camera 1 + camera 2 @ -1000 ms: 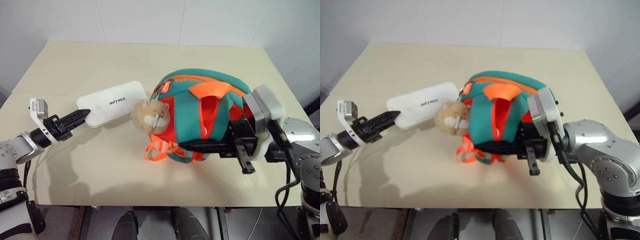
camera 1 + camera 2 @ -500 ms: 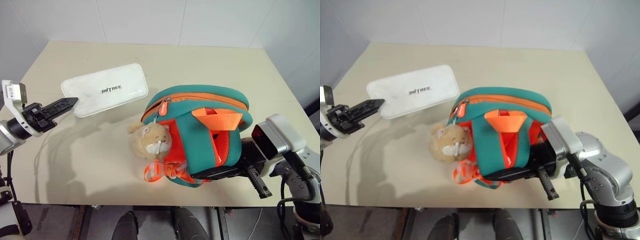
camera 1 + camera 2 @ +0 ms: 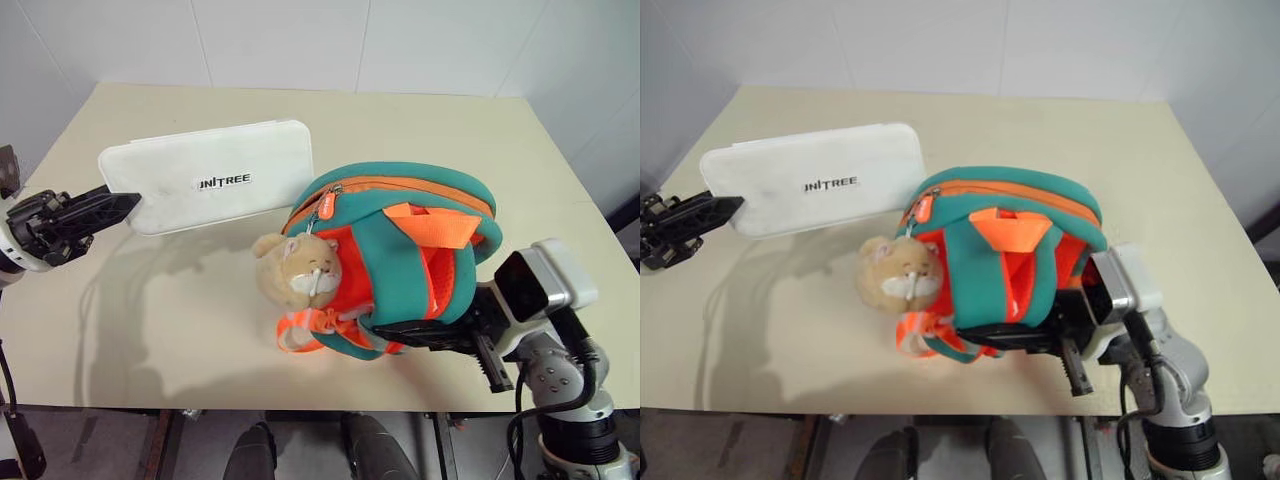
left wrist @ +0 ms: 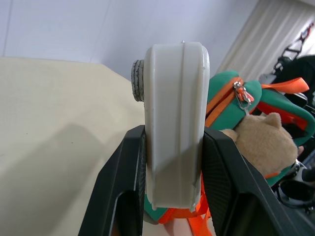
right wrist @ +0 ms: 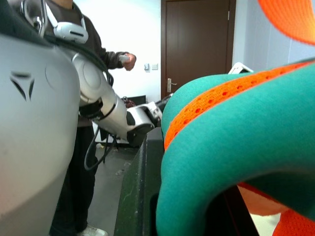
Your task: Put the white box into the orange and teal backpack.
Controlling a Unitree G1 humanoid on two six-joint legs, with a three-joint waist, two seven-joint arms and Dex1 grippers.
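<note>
Left gripper (image 4: 170, 162): its 2 fingers are clamped on the short end of the white box (image 3: 215, 175). Since 1 second ago it has raised the box off the table (image 3: 150, 330) and turned it, with its right end still close by the zipper side. Right gripper (image 3: 440, 335): closed on a teal strap of the orange and teal backpack (image 3: 400, 250), which has dropped lower and tilted. The box remains outside, just beside the backpack; insertion is probably next.
</note>
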